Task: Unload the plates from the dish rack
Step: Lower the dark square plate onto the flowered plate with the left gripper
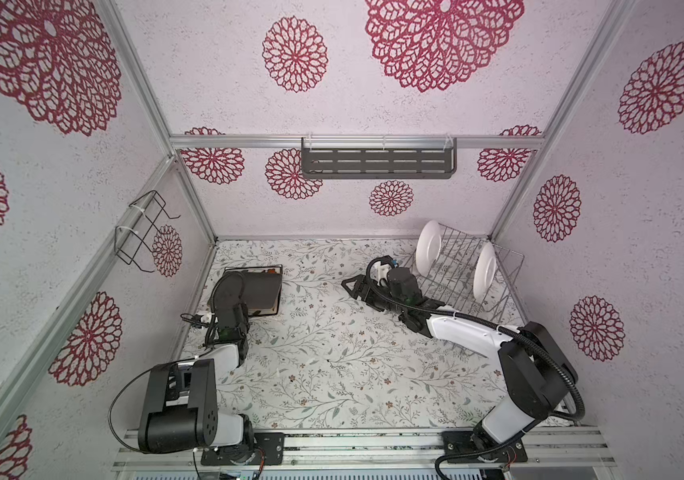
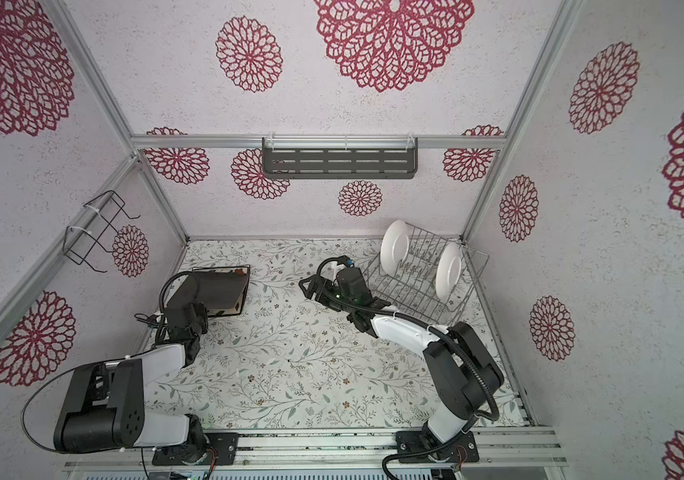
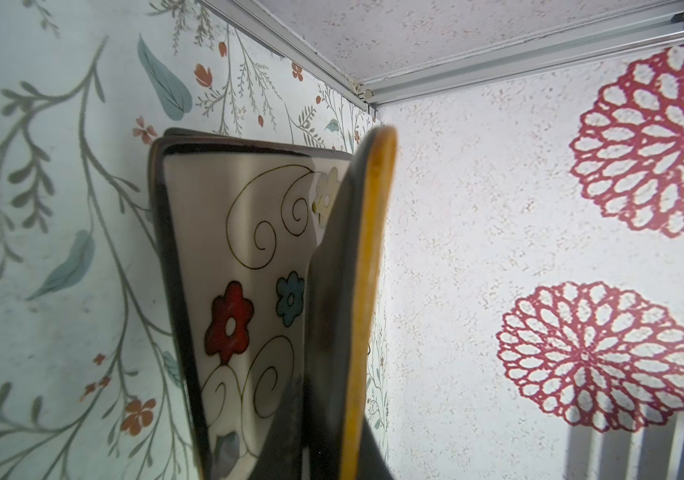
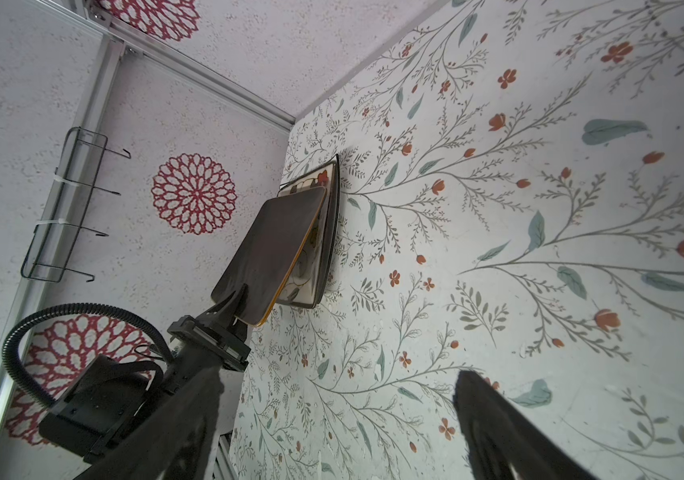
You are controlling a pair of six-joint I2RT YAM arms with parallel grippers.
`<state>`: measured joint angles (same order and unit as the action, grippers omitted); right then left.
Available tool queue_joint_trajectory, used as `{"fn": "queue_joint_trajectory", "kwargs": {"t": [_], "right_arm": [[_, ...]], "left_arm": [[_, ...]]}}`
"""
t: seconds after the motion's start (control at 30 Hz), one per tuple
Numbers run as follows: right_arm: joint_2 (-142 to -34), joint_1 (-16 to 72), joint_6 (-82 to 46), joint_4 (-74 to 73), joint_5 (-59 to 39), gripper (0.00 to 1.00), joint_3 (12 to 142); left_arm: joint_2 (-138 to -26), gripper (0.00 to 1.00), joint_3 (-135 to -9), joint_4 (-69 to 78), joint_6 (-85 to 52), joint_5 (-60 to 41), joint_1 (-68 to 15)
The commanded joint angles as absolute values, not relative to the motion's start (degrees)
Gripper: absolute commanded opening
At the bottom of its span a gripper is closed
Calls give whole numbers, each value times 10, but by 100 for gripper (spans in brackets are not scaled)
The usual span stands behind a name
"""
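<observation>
The left hand (image 4: 248, 307) clamps a dark-backed plate (image 4: 273, 245), tilted probably to settle on the flowered plate (image 3: 248, 249) at ten o'clock. The right hand (image 1: 347, 286) gapes empty beside the dish rack (image 1: 456, 286) at two o'clock, two white plates (image 1: 427, 247) inside.

No writing could be read

Nothing in any view carried legible letters, numbers or brand marks. In the rack (image 1: 456, 291), the far round plate (image 1: 428, 248) and the near round plate (image 1: 485, 270) showed plain white surfaces. Well left of the rack, the flowered plate (image 3: 248, 249) bore only painted blossoms and curls, and the dark plate (image 4: 273, 249) above it showed a plain back.
</observation>
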<state>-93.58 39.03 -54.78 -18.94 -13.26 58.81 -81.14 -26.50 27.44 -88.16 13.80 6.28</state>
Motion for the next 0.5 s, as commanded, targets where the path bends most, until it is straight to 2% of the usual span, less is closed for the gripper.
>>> {"fn": "queue_joint_trajectory", "kwargs": {"t": [0.0,0.43,0.47], "right_arm": [[-934,394,-529,-192,-143,91,606],[-940,394,-528,-185,-148,92,614],[-940,395,-528,-185,-148,92,614]], "left_arm": [[-795,0,-294,359,-896,151,67],[-799,0,-307,319,-885,147,70],[-799,3,-307,318,-885,147,70]]}}
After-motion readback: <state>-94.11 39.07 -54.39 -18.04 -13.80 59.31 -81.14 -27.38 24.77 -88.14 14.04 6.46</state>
